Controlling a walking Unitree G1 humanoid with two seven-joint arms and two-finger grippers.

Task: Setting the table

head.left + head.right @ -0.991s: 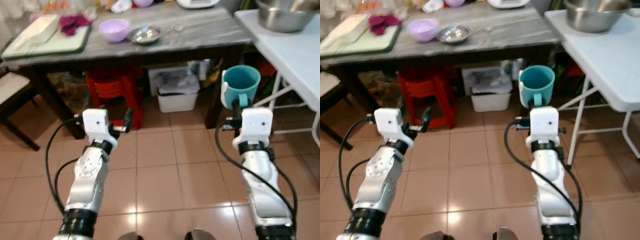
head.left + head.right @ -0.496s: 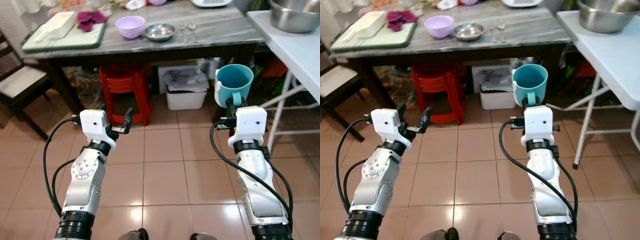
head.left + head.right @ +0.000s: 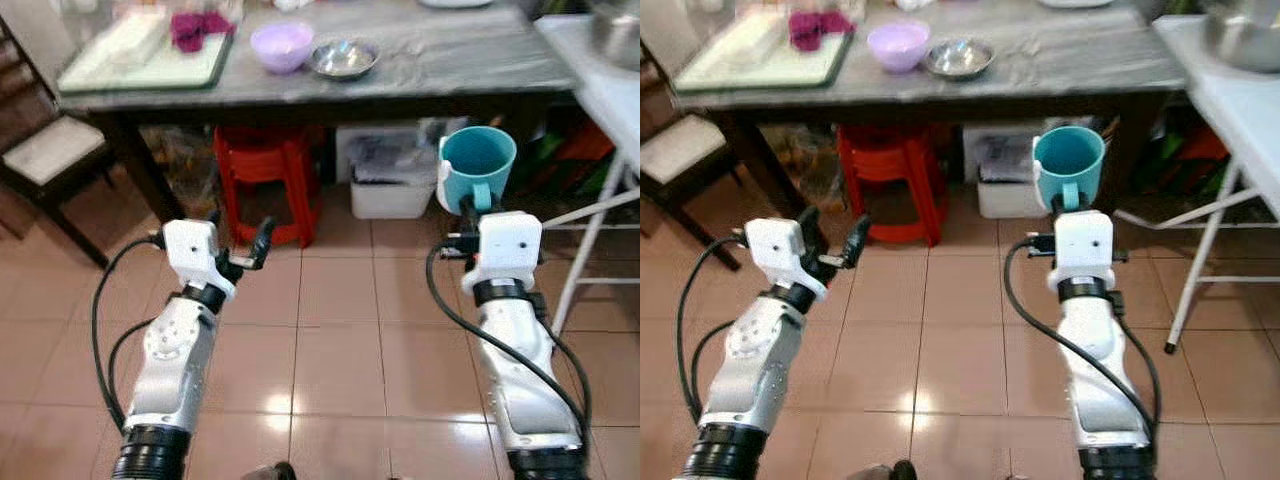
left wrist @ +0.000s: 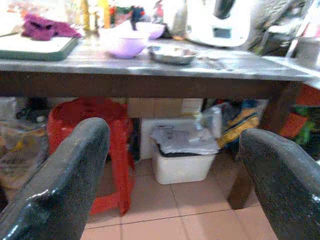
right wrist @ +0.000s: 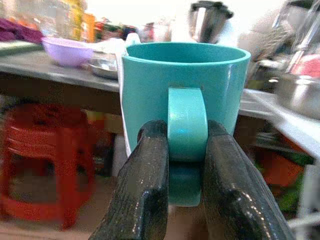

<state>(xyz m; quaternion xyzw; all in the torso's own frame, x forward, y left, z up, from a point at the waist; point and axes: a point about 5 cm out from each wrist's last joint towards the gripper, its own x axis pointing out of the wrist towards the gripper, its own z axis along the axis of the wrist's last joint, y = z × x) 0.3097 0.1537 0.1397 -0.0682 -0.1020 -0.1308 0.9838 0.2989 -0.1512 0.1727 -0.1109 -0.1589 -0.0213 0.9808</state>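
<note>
I see my right gripper [image 5: 182,150] clamped on the handle of the upright teal ceramic mug [image 3: 478,170], short of the grey stone-topped table [image 3: 450,60] ahead, while my left gripper [image 3: 240,240] hangs spread and empty.

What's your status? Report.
Right pincer shut on teal mug handle. Left pincer open, empty. Table ahead; red stool beneath it.

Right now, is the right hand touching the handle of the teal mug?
Touching. The right wrist view shows the right hand with both black fingers pressed against the sides of the teal mug handle.
</note>
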